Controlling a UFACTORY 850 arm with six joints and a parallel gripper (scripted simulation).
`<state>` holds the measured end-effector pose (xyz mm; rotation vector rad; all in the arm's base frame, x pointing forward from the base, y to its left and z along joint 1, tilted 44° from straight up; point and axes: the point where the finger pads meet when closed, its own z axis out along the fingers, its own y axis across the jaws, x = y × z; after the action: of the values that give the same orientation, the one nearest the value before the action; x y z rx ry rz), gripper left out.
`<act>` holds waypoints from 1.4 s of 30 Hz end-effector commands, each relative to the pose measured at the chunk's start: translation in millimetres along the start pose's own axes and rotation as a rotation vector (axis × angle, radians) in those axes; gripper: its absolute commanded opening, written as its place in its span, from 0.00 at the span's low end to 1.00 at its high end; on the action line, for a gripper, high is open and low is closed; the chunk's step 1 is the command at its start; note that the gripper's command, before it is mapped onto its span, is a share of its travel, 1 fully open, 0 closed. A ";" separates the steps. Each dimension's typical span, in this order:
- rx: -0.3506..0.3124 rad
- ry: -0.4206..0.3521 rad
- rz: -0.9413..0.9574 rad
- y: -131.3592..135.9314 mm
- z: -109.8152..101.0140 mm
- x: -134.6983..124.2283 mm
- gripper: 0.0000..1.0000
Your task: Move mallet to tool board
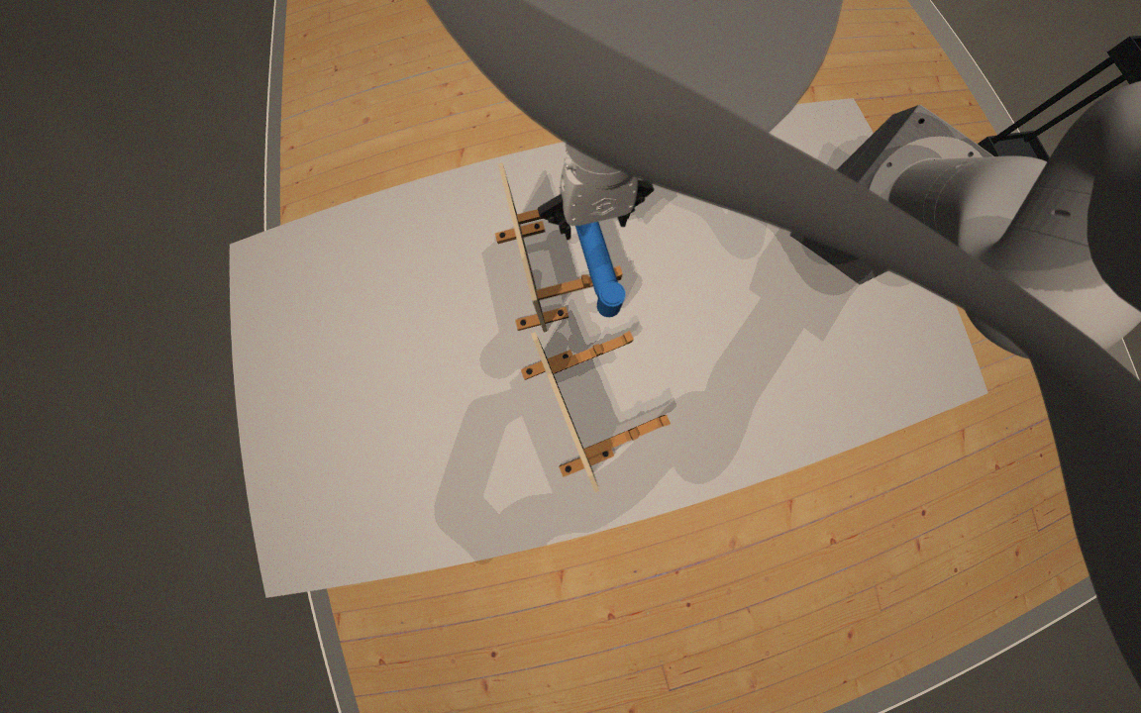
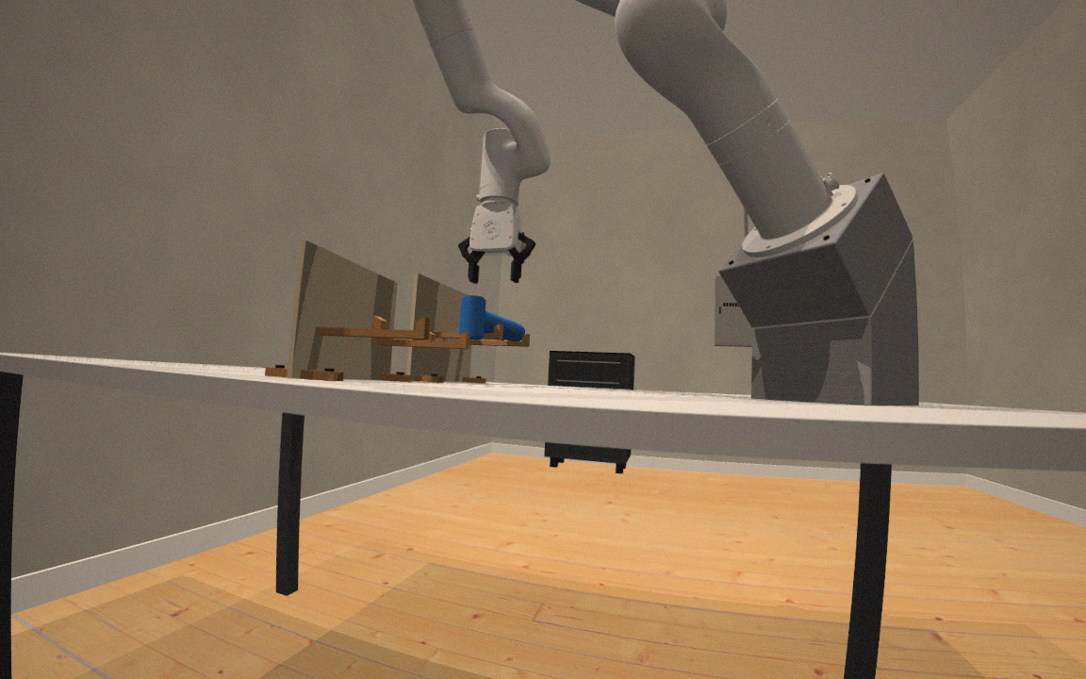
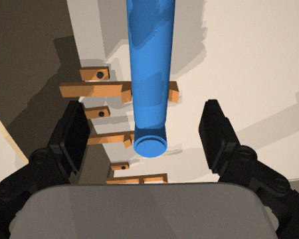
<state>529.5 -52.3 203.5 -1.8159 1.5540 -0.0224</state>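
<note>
One blue mallet (image 1: 600, 265). Two tool boards (image 1: 523, 248) (image 1: 568, 403), each with two holder arms: four arms total. One robot arm (image 2: 732, 126), one gripper (image 2: 496, 268), two fingers. One table (image 2: 530, 405). One black cabinet (image 2: 591, 369).

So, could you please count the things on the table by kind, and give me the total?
Mallet, blue: 1
Tool boards, the one bearing the mallet and the empty one: 2
Holder arms: 4
Gripper, open above the mallet: 1
Total: 8
</note>
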 end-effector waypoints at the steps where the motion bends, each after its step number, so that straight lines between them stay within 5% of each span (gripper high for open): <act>1: -0.001 -0.018 0.000 5.0 -1.1 -4.6 1.00; 8: -0.002 -0.023 0.001 6.6 1.4 -6.1 1.00; 19: -0.004 -0.022 0.001 7.4 94.0 -8.5 1.00; 33: -0.004 -0.022 0.001 7.6 97.4 -8.6 1.00; 34: -0.004 -0.022 0.001 7.6 97.4 -8.6 0.00; 42: -0.004 -0.022 0.001 7.6 97.4 -8.6 0.00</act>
<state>565.0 4.9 131.8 -1.8131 1.5404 0.0014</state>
